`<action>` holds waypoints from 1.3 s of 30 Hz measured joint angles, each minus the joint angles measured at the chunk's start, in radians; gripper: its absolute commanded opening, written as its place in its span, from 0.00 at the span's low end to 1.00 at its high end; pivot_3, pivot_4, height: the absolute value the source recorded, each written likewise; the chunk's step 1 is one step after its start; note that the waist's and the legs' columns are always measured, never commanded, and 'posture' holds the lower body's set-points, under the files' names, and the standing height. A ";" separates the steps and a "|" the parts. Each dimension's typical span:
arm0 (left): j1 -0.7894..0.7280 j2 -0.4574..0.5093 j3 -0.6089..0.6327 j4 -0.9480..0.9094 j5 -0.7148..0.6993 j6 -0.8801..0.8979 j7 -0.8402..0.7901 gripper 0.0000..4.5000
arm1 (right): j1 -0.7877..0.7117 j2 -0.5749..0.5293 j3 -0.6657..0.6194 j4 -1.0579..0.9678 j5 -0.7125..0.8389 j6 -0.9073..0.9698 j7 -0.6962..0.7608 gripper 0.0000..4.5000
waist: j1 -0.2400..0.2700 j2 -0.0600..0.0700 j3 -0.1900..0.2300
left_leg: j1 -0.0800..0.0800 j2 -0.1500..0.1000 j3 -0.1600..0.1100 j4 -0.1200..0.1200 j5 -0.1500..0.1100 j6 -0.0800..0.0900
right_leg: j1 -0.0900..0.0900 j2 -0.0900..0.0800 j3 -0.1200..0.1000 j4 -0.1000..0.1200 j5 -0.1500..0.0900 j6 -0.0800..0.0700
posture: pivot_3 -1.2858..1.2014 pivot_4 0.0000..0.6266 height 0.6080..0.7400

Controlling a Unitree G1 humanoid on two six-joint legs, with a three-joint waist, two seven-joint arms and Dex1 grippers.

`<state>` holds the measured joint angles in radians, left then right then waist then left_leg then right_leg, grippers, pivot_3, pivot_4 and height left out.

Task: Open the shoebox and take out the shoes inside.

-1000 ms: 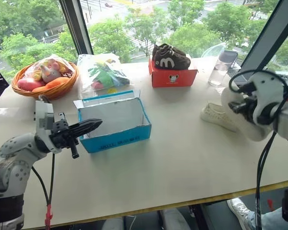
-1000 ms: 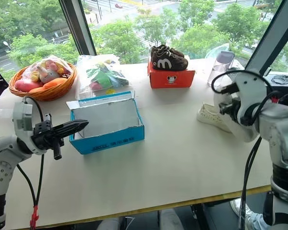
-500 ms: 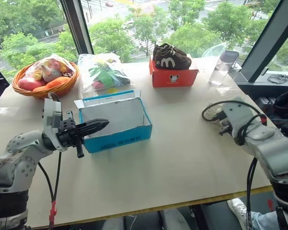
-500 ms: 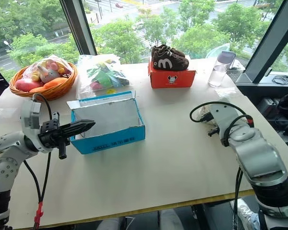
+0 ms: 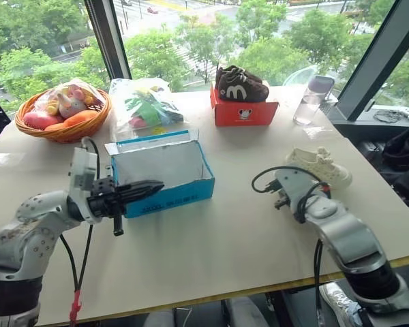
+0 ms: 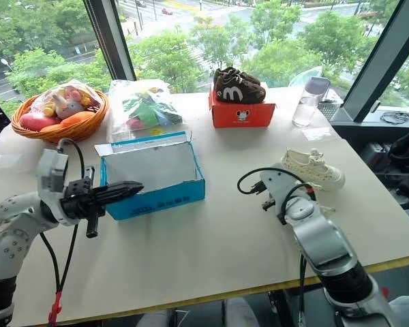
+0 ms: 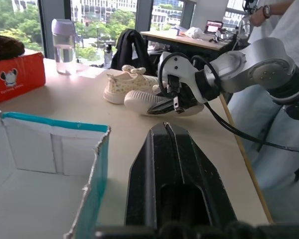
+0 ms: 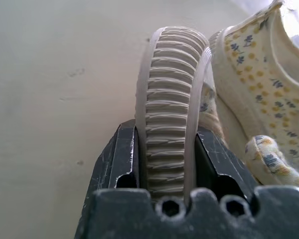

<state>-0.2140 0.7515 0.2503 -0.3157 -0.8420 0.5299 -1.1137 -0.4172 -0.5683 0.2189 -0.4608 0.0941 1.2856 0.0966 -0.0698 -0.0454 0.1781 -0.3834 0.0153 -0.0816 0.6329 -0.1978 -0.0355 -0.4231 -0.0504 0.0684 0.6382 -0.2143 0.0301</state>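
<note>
Sole up, one of the shoes (image 8: 172,114) is clamped between the two black fingers (image 8: 117,159) of the right end effector (image 7: 177,103), its ribbed underside facing the wrist camera and its toe reaching out beyond the fingertips. The second cream shoe (image 5: 320,167) lies on the counter (image 5: 225,238) just beside the held one, on the far right side, its upper speckled with small yellow and blue flowers. From the left wrist view the gripped shoe sits low over the counter, touching or nearly touching the resting one; which of the two I cannot tell.

The shoebox (image 5: 165,174) stands open near the middle-left of the counter, its white interior showing no shoes and its lid folded back toward the window. Dark lettering runs along its blue front wall, too small to read. The left end effector (image 5: 146,189) hovers level at the box's front left corner, fingers pressed together on nothing, pointing toward the right arm, well apart from both shoes.

Behind the shoebox lies a clear plastic bag (image 5: 146,102) of colourful items, and to its left a wicker basket (image 5: 61,112) of toys. Farther back a red-orange box (image 5: 244,110) bears a small mouse-head logo and carries dark brown shoes (image 5: 242,83) marked with a white "m". A water bottle (image 5: 308,99) with a purple cap stands to its right.
</note>
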 measured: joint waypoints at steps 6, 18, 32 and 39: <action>0.001 0.001 0.000 0.000 0.016 -0.001 0.002 0.00 | 0.033 0.080 -0.041 0.032 0.004 -0.021 0.022 0.85 | 0.003 -0.001 -0.001 | -0.001 0.001 0.000 0.000 0.000 0.000 | 0.002 0.002 0.002 -0.005 0.000 -0.001 | 0.52 0.24 1.00; -0.003 0.001 -0.001 0.000 0.024 -0.001 0.002 0.00 | -0.050 0.130 -0.177 -0.064 0.158 0.150 0.195 1.00 | 0.000 0.002 0.001 | -0.004 0.003 0.000 -0.003 -0.001 0.001 | -0.002 0.005 0.003 -0.007 0.001 0.001 | 0.52 0.24 1.00; -0.010 0.001 -0.003 0.002 0.045 -0.003 0.006 0.00 | -0.161 0.159 -0.392 -0.076 0.265 0.226 0.259 1.00 | 0.004 0.003 0.002 | -0.005 0.003 0.000 -0.003 -0.002 0.001 | -0.002 0.004 0.003 -0.008 0.001 0.001 | 0.52 0.24 1.00; -0.016 -0.012 0.018 0.002 0.059 -0.012 0.080 0.00 | -0.288 0.168 -0.598 -0.020 0.329 0.196 0.293 1.00 | 0.003 0.004 0.002 | -0.005 0.003 0.000 -0.005 -0.002 0.001 | -0.003 0.004 0.003 -0.009 0.001 0.001 | 0.52 0.24 1.00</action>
<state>-0.2303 0.7392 0.2682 -0.3138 -0.7830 0.5180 -1.0339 -0.7048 -0.4002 -0.3795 -0.4804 0.4232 1.4815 0.3899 -0.0671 -0.0417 0.1804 -0.3888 0.0182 -0.0818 0.6283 -0.1993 -0.0347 -0.4260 -0.0460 0.0712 0.6296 -0.2131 0.0310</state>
